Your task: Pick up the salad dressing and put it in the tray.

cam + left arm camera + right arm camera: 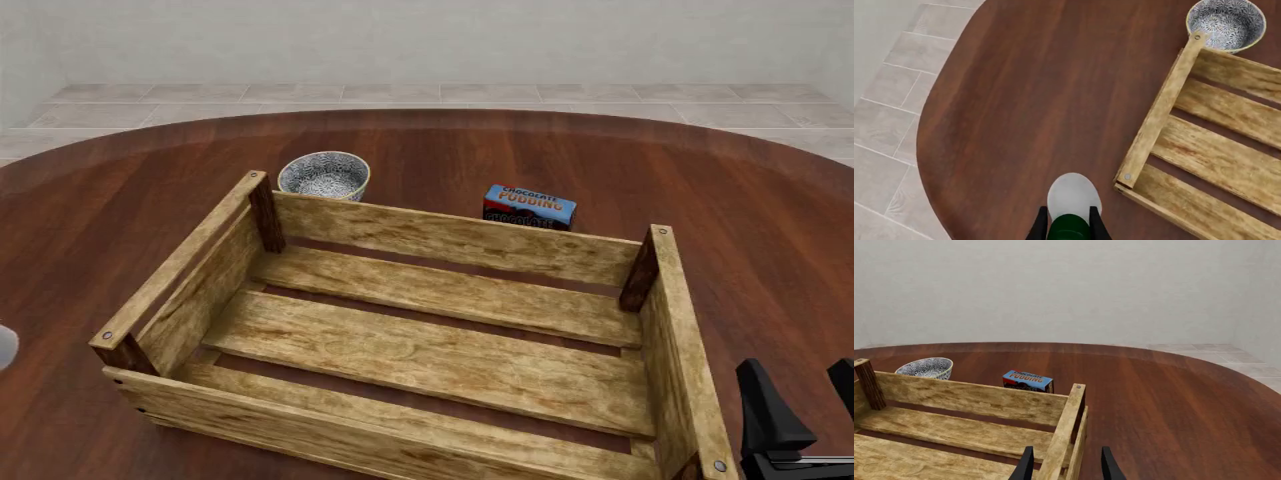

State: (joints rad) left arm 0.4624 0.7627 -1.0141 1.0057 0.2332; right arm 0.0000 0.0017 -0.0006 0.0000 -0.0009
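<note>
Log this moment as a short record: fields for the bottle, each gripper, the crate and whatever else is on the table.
bottle: salad dressing, held between the fingers of the left gripper, outside the crate, beside its near left corner
left gripper: shut on the bottle
right gripper: open, holding nothing, near the crate's right wall
crate: tray, nothing inside
bowl: speckled bowl, beyond the crate's far left corner
box: blue pudding box, behind the crate's far wall
task status: bottle not yet in the crate
</note>
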